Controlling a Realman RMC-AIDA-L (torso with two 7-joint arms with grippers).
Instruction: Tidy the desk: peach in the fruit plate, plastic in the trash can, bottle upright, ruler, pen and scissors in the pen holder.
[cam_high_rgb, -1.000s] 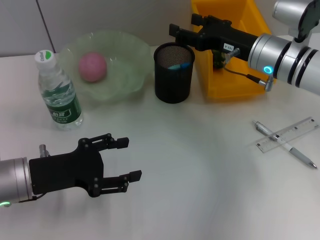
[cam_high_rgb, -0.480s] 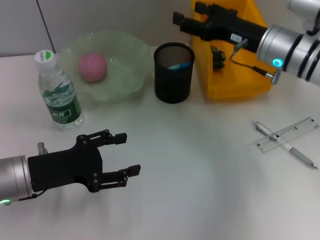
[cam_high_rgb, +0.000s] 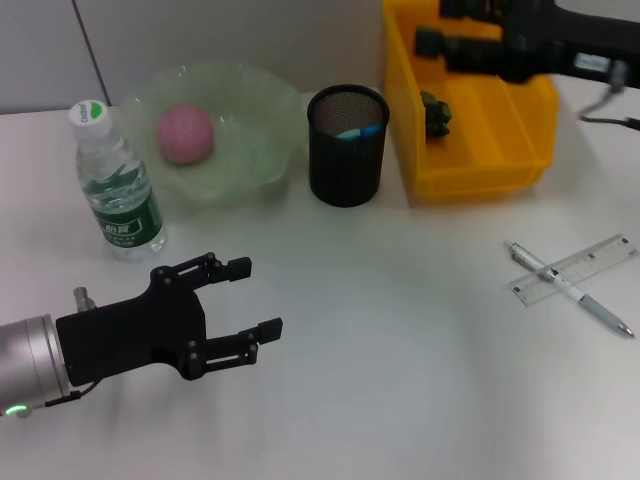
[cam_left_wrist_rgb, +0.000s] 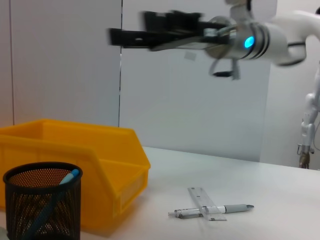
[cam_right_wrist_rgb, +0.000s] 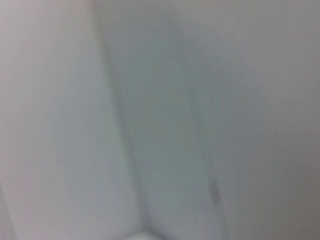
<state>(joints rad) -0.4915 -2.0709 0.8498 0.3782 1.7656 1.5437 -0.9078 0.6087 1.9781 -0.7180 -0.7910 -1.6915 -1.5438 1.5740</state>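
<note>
Nearest you, the left gripper (cam_high_rgb: 248, 298) hovers low over the bare desk (cam_high_rgb: 400, 380), fingers spread wide and holding nothing. To the right, the pen (cam_high_rgb: 570, 289) lies across the ruler (cam_high_rgb: 574, 269), touching it. Farther back, the bottle (cam_high_rgb: 115, 185) stands upright at the left, near the fruit plate (cam_high_rgb: 250, 150) with the peach (cam_high_rgb: 185, 134) in it. The pen holder (cam_high_rgb: 347, 145) sits just beside the yellow trash can (cam_high_rgb: 480, 170), which holds a dark scrap (cam_high_rgb: 436, 110). Farthest off, the right gripper (cam_high_rgb: 432, 32) hangs above the trash can; its fingers are parted wide.
</note>
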